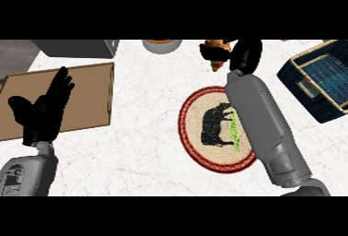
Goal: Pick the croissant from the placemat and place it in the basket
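Note:
The brown croissant is at the top of the view, off the placemat, with my right hand curled round its right side. My right forearm crosses the round placemat, which has a red rim and a black animal figure and lies in the middle of the counter. The dark blue basket with a tan rim stands at the right edge, to the right of my hand. My left hand rests open at the left, fingers up, over the wooden board.
A brown wooden board lies at the left. A grey box sits at the top left and a grey bowl at the top centre, just left of the croissant. White marble counter lies between board and placemat.

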Motion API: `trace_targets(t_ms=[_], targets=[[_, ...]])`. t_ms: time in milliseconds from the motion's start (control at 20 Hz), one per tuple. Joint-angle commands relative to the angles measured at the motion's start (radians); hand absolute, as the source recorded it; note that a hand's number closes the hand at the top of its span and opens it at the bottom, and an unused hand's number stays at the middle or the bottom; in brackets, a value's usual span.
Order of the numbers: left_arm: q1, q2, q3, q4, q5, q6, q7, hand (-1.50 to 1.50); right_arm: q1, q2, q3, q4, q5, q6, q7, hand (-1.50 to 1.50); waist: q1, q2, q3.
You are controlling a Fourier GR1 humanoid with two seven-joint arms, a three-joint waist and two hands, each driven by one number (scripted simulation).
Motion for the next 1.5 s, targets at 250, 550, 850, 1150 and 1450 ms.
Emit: trace_targets(t_ms=[250, 550, 850, 1150, 1450], targets=[[0.024, -0.02, 0.001, 0.023, -0.008, 0.013, -0.032, 0.0, -0.237, -0.133, -0.066, 0.076, 0.061, -0.045, 0.195, 1.5, -0.02, 0.001, 0.0], [0.008, -0.014, -0.029, -0.081, -0.018, 0.012, 0.061, 0.0, -0.344, -0.232, -0.116, 0.242, 0.075, -0.071, 0.184, 1.5, 0.0, 0.005, 0.001], [0.044, -0.011, -0.014, -0.071, 0.008, -0.015, 0.025, 0.0, -0.415, -0.347, -0.133, 0.387, 0.124, -0.077, 0.201, 1.5, 0.016, 0.012, 0.0], [0.019, -0.024, -0.022, -0.041, -0.012, 0.003, 0.011, 0.0, -0.428, -0.457, -0.132, 0.486, 0.143, 0.016, 0.181, 1.5, 0.019, 0.015, 0.001], [-0.003, -0.012, 0.004, 0.05, -0.004, -0.012, -0.069, 0.0, -0.386, -0.489, -0.142, 0.555, 0.146, 0.024, 0.17, 1.5, 0.019, 0.022, 0.001]])
